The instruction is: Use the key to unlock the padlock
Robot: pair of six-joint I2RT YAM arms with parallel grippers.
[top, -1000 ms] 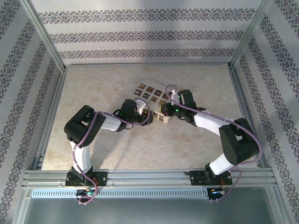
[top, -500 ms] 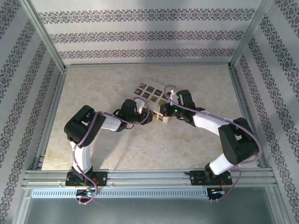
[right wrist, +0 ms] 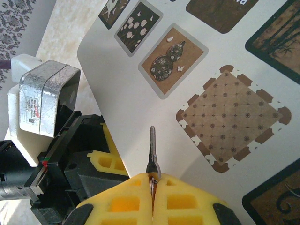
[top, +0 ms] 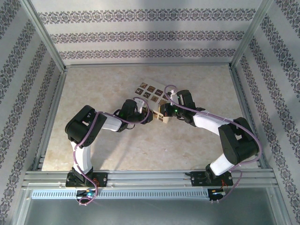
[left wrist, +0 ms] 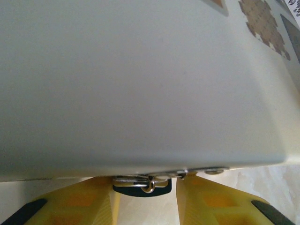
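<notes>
While the left gripper (top: 143, 117) is closing on the padlock (left wrist: 142, 189) with its yellow jaws, low centre of the left wrist view, the lock's dark body sits right under the lower edge of the cream box (right wrist: 112, 79) with its silvery loop touching or almost touching that edge. It will probably be held there so the lock stays fixed for the other arm. The right gripper (right wrist: 152, 178) has its jaws pressed together on the key (right wrist: 152, 140), whose blade sticks out straight toward the upper frame and lies over the box's patterned face, near its left edge. The key is not in the lock yet, and the keyhole can't be made out. In the top view both grippers meet mid-worktop (top: 103, 84) at the box's near side. My judgement is that this is the key-alignment step, with the box crowding the approach.
</notes>
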